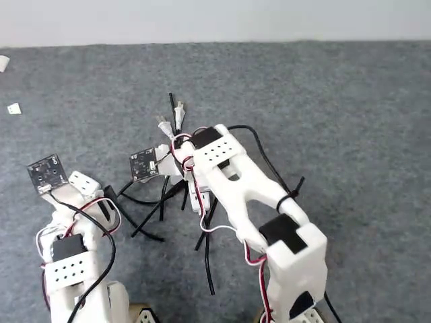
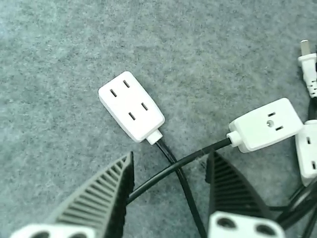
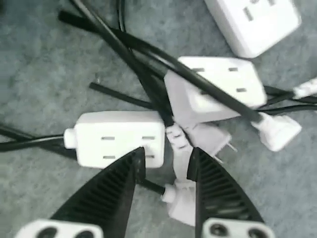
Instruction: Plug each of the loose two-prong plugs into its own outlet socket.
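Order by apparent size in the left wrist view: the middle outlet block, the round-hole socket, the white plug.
Largest: middle outlet block and round-hole socket, about alike, so I do not rank them.
Smallest: white plug, though the picture's edge cuts it off.

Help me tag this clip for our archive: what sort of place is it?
Probably a robotics lab or test bench: a left arm and a right arm sit side by side on a grey carpet-like surface, over a tangle of black cords and white outlet sockets, with a bare wall behind.
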`<state>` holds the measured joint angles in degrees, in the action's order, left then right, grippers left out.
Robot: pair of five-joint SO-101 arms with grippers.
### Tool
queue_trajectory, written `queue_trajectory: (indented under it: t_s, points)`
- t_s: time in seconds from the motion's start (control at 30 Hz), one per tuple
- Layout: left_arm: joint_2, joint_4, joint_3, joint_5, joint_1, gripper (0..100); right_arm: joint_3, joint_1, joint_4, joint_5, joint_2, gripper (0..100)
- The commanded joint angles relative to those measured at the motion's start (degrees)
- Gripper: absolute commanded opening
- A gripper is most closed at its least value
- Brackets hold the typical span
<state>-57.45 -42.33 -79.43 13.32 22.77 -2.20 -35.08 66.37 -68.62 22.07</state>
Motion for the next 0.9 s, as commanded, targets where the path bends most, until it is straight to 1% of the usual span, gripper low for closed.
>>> queue_trajectory:
  t_s: [0.0, 0.2, 0.4, 0.5, 0.63, 0.87]
  points:
    - [-0.2, 1.1, 0.8, -0.7, 0.0, 22, -4.7, 0.4, 0.2, -0.7, 1.1, 14.3]
    - [-0.2, 1.1, 0.8, -0.8, 0.0, 22, -6.3, 3.2, -2.1, -0.9, 5.0, 14.3]
    - [-0.2, 1.0, 0.7, -0.8, 0.0, 22, -9.8, 4.8, -1.9, -0.9, 8.0, 14.1]
    - [-0.2, 1.0, 0.7, -0.8, 0.0, 22, -9.9, 4.8, 0.4, -1.3, 8.9, 14.3]
    - [-0.2, 1.2, 0.4, -0.9, 0.0, 22, -10.0, 4.0, 5.8, -5.3, 9.4, 14.3]
    - [-0.2, 1.2, 0.3, -0.9, 0.0, 22, -9.8, 2.2, 4.8, -5.1, 10.0, 14.1]
